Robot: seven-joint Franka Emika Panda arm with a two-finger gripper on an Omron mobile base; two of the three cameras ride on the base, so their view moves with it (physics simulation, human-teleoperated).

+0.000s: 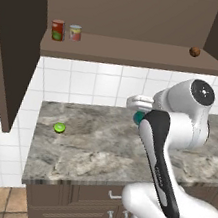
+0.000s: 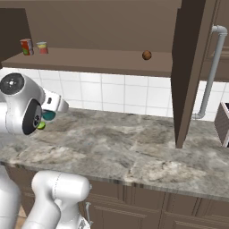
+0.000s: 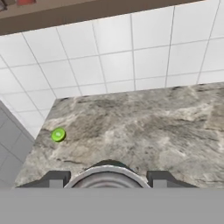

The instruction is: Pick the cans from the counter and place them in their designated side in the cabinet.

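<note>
1. Gripper (image 3: 105,181): the two dark fingertips (image 3: 56,180) stand on either side of the grey top of the teal-blue can (image 3: 105,175), closed on it. The can is held.
2. Teal-blue can: in the left base view a small teal patch shows at the white hand, above the counter (image 1: 99,145) and in front of the white tiled wall (image 1: 85,84). In the right base view the same teal patch shows just beside the arm's large white joint. Whether the can is touching the counter cannot be determined.
3. Banded can (image 1: 74,33): standing upright on the cabinet shelf (image 1: 136,52), near its left end, just beside the taller red can (image 1: 57,30), which stands to its left.
4. Brown round object (image 1: 194,52): on the same shelf, near its right end, well apart from the two cans.
5. Lime half (image 1: 59,128): lying on the counter near its left edge, cut face up, well apart from the held can and to its left.
6. Cabinet doors (image 1: 14,38): one open door hangs at the left end of the shelf; another stands at the right end.
</note>
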